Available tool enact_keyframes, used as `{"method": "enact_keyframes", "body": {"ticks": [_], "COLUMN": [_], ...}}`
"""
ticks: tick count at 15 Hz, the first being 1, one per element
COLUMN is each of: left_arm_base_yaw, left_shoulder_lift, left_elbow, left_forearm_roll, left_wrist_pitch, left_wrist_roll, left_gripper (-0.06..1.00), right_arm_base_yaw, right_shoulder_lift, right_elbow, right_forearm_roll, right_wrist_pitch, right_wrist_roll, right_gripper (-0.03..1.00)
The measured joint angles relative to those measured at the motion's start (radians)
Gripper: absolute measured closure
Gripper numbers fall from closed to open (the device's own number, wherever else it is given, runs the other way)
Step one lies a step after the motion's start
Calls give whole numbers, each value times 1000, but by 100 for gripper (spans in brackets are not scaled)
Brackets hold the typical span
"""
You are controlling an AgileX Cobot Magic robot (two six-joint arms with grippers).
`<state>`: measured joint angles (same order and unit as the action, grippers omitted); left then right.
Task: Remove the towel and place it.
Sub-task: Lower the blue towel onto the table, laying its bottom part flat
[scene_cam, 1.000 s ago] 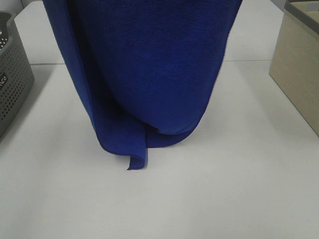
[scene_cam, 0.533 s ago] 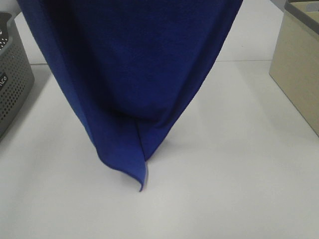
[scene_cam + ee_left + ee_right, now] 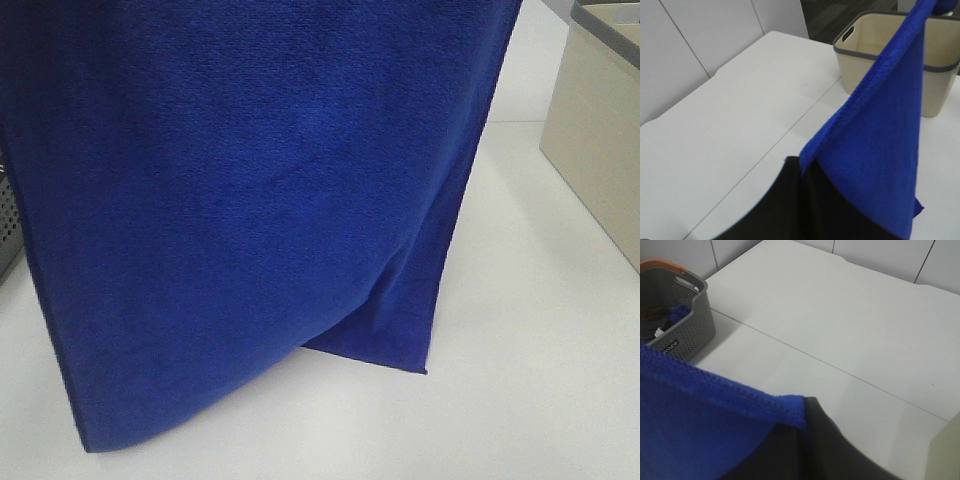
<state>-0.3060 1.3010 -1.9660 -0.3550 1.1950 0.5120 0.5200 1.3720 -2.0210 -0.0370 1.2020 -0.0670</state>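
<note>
Spread out from its earlier bunched drape, the towel [image 3: 250,200] hangs between and below the left gripper [image 3: 801,172] and right gripper [image 3: 802,432], each clamped on a top corner; pulling it tauter could slip one shallow pinch loose.

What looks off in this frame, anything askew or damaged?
No damage visible. The towel hangs askew: its bottom edge slants, one corner dropping lower on the left of the high view, with a fold tucked behind on the right. It also blocks most of that view.
</note>
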Motion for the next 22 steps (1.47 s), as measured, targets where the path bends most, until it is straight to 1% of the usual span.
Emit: {"method": "enact_keyframes", "body": {"ticks": [2, 4, 5, 6, 7, 8, 9, 10, 11, 12, 13, 14, 15, 16, 17, 18, 19, 20, 21, 22], "left_arm_base_yaw": [-2, -2, -2, -1, 0, 0, 0, 0, 0, 0, 0, 1, 2, 4, 4, 4, 4, 4, 4, 4], "left_shoulder_lift": [84, 174, 197, 237, 281, 321, 364, 401, 440, 476, 510, 543, 578, 609, 639, 668, 720, 734, 745, 750], "left_elbow": [0, 0, 0, 0, 0, 0, 0, 0, 0, 0, 0, -6, -35, -87, -157, -220, -302, -310, -312, -312], "left_forearm_roll": [56, 125, 146, 187, 226, 263, 299, 331, 361, 381, 394, 413, 435, 457, 475, 489, 495, 478, 454, 425], "left_wrist_pitch": [-27, -95, -120, -173, -237, -318, -418, -526, -655, -817, -961, -1086, -1195, -1234, -1242, -1224, -1128, -1042, -931, -796], "left_wrist_roll": [0, 0, 0, 0, 0, -1, -1, -1, -1, -1, -1, -1, -1, -1, 0, 1, 5, 5, 5, 5], "left_gripper": [94, 94, 94, 94, 94, 94, 94, 94, 94, 94, 94, 94, 94, 94, 94, 94, 94, 94, 94, 94], "right_arm_base_yaw": [0, -1, -2, -6, -11, -13, -19, -31, -55, -91, -125, -154, -179, -199, -219, -235, -254, -255, -255, -255], "right_shoulder_lift": [37, 119, 145, 199, 249, 300, 356, 411, 459, 507, 551, 595, 634, 663, 683, 693, 711, 717, 724, 725], "right_elbow": [1, 1, 1, 1, 2, 2, 2, 2, -9, -38, -81, -147, -226, -294, -342, -363, -368, -368, -368, -368], "right_forearm_roll": [-55, -113, -127, -157, -182, -204, -226, -229, -229, -221, -203, -179, -161, -132, -96, -60, -14, -9, -8, -6], "right_wrist_pitch": [1, -13, -31, -87, -163, -267, -377, -520, -651, -784, -883, -957, -1010, -1031, -1044, -1045, -978, -899, -811, -710], "right_wrist_roll": [0, 0, 0, 0, 0, 2, 7, 19, 36, 46, 53, 54, 54, 54, 54, 54, 54, 52, 45, 34], "right_gripper": [95, 95, 95, 95, 95, 95, 95, 95, 95, 95, 95, 95, 95, 95, 95, 95, 95, 95, 95, 95]}}
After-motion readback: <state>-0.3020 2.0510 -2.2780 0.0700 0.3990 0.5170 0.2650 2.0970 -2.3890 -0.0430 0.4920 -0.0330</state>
